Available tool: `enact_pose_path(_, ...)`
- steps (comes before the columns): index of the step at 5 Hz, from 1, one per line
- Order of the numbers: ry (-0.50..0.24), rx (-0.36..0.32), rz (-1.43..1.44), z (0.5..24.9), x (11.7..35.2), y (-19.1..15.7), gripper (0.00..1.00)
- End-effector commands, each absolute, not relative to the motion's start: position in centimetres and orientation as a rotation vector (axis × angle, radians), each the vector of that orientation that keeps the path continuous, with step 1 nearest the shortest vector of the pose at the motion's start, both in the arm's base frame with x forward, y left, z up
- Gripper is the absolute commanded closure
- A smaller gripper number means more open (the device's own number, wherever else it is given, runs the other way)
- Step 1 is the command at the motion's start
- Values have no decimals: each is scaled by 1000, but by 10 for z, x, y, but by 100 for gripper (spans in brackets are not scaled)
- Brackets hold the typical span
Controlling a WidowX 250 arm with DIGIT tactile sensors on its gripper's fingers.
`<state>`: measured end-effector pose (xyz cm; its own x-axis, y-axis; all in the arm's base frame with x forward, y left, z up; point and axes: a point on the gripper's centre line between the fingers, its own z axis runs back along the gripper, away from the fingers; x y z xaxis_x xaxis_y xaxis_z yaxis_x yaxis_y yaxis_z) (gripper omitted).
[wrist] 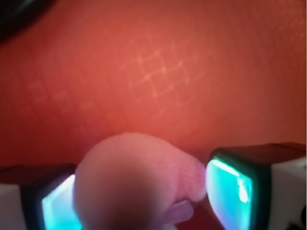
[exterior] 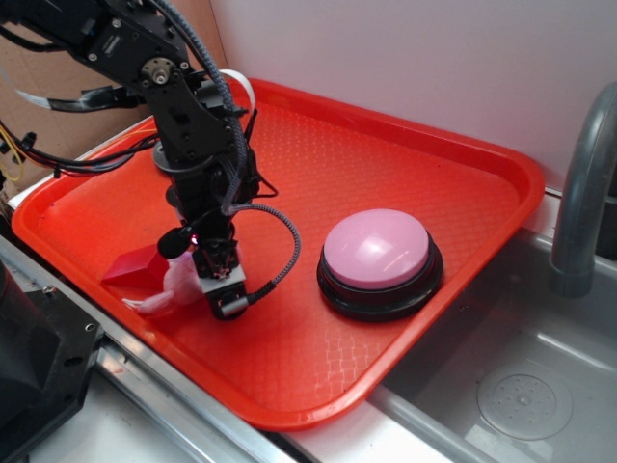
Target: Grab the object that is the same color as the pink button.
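Down at the front of the red tray, the pincer is pointing straight down and hanging low over the tray floor. The pink plush toy is sitting between its two fingers. In the wrist view the toy is filling the gap, pressing against the left finger and reaching to the edge of the right one, though I cannot tell how firmly the pincer is squeezing it, if at all. From the outside view the soft pale body is bulging out on the left of the pincer, and a thin pale bit of it is trailing onto the tray surface.

Just beside the toy, further left, a red wedge-shaped block is lying on the tray, touching or nearly touching the plush.

Further right, well apart from the pincer, the pink button is sitting upright on its black base, its glossy dome catching the light.

Beyond the tray's right edge, a metal sink is lying alongside it, with a grey faucet pipe curving up over the basin.
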<state>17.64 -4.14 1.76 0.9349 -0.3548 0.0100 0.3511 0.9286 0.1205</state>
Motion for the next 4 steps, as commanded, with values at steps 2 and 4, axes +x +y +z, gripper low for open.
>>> enact_pose_path(2, -74, 82, -238, 53, 182, -39, 100)
enact_pose_path(4, -60, 63, -8, 124, 205, -29, 100)
